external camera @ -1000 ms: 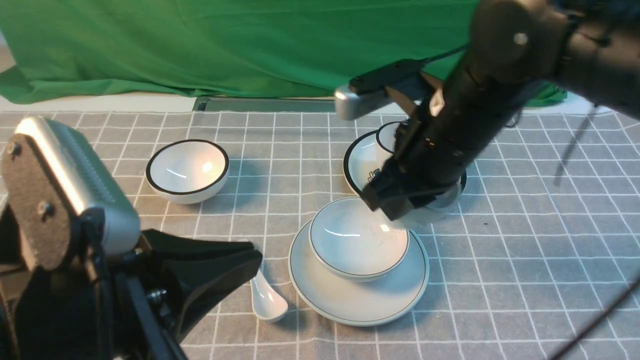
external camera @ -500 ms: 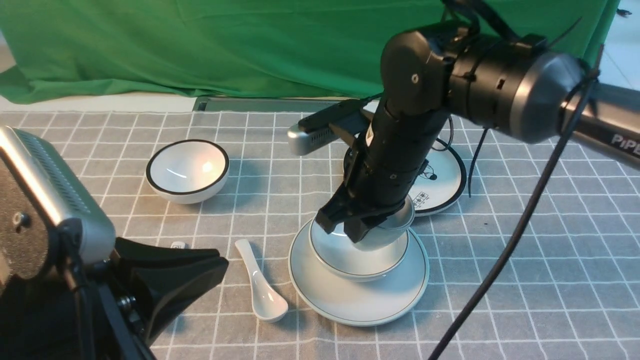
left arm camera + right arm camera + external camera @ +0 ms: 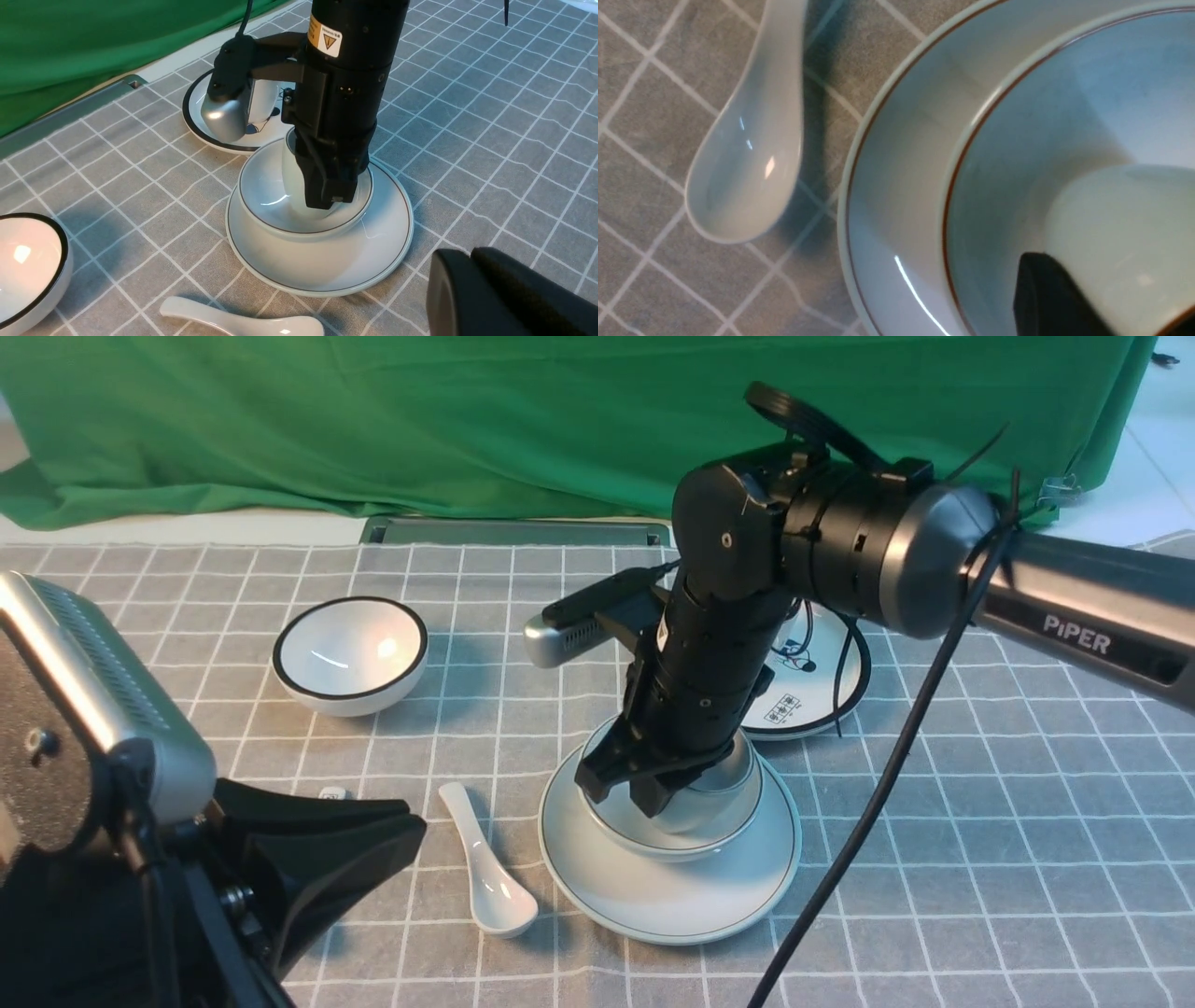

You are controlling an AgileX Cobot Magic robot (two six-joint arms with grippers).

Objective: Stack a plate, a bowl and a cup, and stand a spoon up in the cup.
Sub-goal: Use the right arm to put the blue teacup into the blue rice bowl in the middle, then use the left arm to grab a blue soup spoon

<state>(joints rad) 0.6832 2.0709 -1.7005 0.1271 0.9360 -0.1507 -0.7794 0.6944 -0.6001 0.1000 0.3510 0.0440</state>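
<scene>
Right jaws pinch cup (image 3: 292,186) wall, cup seated in bowl (image 3: 261,203) on plate (image 3: 327,266); left jaws closed, empty. Risk: skewed withdrawal drags cup, tipping it over.

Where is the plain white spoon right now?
In the front view the spoon lies on the cloth just left of the plate, between it and the left gripper.

My right arm (image 3: 1076,644) carries the white brand name "PiPER". A yellow warning label (image 3: 329,39) with a triangle sits near its wrist. Its print and the characters on the black-rimmed plate (image 3: 826,695) are unreadable.
</scene>
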